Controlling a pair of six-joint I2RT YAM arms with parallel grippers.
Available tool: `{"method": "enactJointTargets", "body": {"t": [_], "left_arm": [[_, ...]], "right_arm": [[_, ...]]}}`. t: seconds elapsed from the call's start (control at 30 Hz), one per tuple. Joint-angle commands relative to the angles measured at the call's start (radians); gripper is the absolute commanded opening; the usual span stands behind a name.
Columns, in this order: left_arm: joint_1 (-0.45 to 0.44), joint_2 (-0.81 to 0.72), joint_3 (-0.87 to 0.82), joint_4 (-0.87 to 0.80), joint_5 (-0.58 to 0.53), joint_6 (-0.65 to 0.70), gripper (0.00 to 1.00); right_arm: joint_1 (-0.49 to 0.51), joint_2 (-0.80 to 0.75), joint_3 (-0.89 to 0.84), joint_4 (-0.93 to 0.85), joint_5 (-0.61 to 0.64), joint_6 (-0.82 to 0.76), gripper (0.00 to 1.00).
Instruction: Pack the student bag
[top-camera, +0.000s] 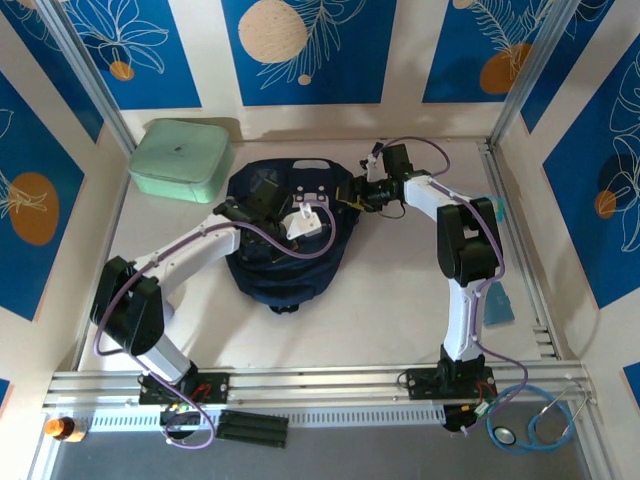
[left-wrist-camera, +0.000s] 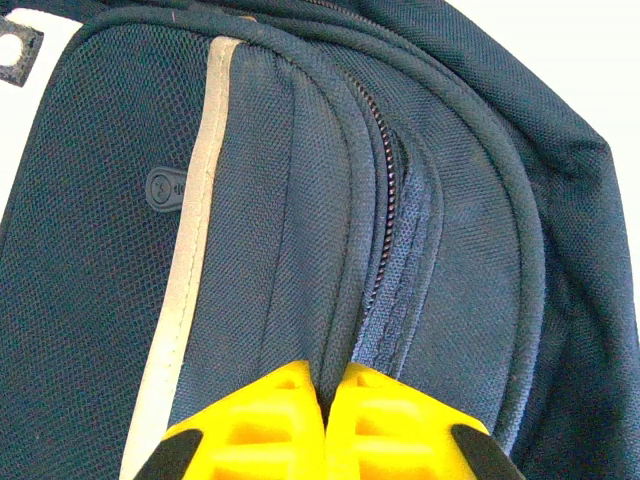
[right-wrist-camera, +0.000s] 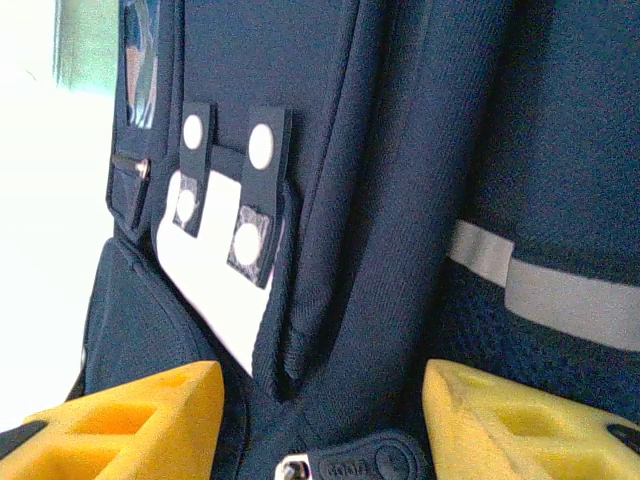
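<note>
Squarely at the middle of the surface (top-camera: 330, 335) lies the student bag (top-camera: 290, 282), navy, front pocket facing up. A mint-green case (top-camera: 180, 160) sits at its 10 o'clock, just beside it.

The left tool (left-wrist-camera: 325, 410) rests on the bag's middle. Its yellow fingers are clenched together on a fold of fabric beside the zipper (left-wrist-camera: 385, 200). At 9 o'clock of that zipper runs the grey stripe (left-wrist-camera: 195, 230), and past it a small round embossed emblem (left-wrist-camera: 165, 187) with no legible lettering.

The right tool (right-wrist-camera: 325, 425) is at the bag's 2 o'clock edge, released, jaws standing apart on either side of a fabric ridge. Between them at 6 o'clock hangs a rubber zipper pull (right-wrist-camera: 372, 463), its raised letters too small to read. Dark tabs (right-wrist-camera: 262, 190) carry plain white dots.
</note>
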Motion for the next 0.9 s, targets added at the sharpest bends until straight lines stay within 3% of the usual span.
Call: {"method": "enactJointTargets", "body": {"t": [0.0, 0.53, 0.73, 0.87], "left_arm": [[0.009, -0.035, 0.001, 0.061, 0.058, -0.021, 0.0], [0.009, -0.051, -0.002, 0.057, 0.071, -0.021, 0.0], [0.011, -0.044, 0.007, 0.054, 0.045, -0.036, 0.0], [0.025, -0.038, 0.026, 0.058, 0.059, -0.084, 0.0]], "right_arm": [[0.007, 0.015, 0.009, -0.084, -0.05, -0.054, 0.54], [0.015, -0.007, 0.046, -0.119, 0.047, -0.084, 0.11], [0.019, -0.058, 0.033, -0.116, 0.077, -0.12, 0.01], [0.022, -0.143, -0.064, -0.007, 0.027, -0.131, 0.0]]}}
